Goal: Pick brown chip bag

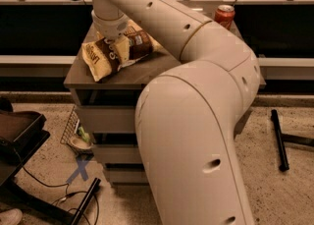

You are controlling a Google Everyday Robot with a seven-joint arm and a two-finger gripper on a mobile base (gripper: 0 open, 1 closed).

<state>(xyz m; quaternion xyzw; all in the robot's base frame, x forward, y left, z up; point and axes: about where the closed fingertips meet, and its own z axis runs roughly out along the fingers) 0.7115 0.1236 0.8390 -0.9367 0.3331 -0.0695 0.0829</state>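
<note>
Arm (196, 121) fills the centre of the frame: a bulky elbow rises from lower right and the forearm slants to upper left, then bends down. The gripper (119, 47) presses on the middle of the brown chip bag (100, 58), which lies at upper left on the cabinet top (142, 71). Its grip cannot be told.

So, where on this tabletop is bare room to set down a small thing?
Bare tabletop lies along the front edge, between the brown chip bag and the arm. It is crowded at the back left, where the gripper is at the bag. The soda can stands at the back right; the arm hides the rest.
</note>
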